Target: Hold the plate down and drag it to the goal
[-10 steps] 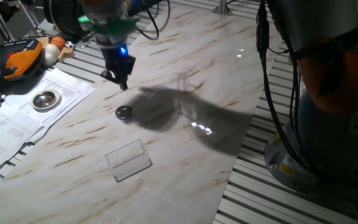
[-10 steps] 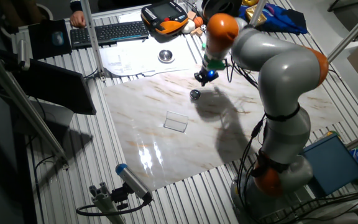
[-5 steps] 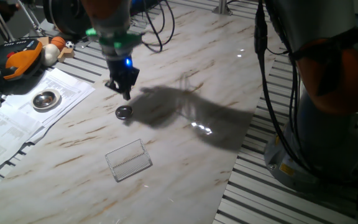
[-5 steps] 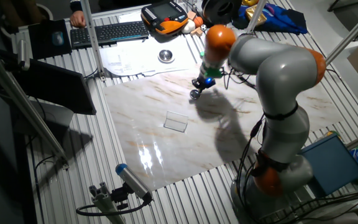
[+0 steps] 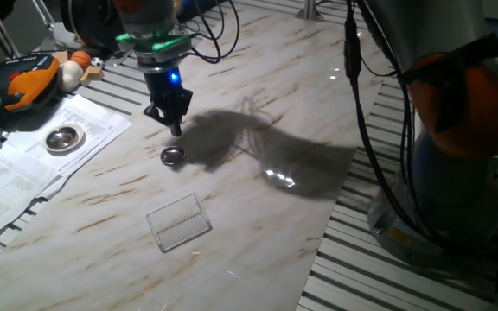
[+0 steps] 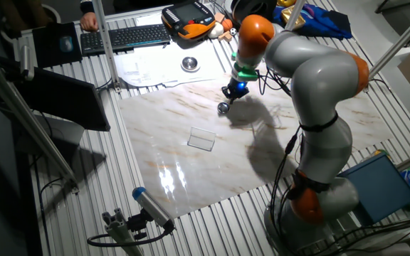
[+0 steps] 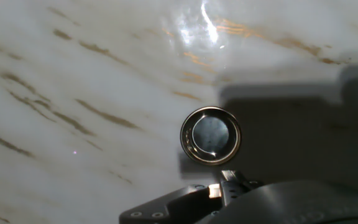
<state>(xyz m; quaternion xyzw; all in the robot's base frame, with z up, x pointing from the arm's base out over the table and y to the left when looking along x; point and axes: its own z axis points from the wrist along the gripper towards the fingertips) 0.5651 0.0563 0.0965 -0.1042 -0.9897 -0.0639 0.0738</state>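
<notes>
One claw (image 5: 175, 130) just above plate (image 5: 173, 155), jaws shut, goal (image 5: 179, 221) apart, no legible writing

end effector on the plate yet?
Apart. One fixed view shows the end effector tip above the plate, marble visible between them.

Light: dim room; you get bright glare patches on the marble tabletop (image 5: 277, 178).
Shadows: the arm's broad dark shadow falls across the tabletop.
Hand view: sharp on the plate (image 7: 211, 135), glare at top, gripper body blurred.
</notes>
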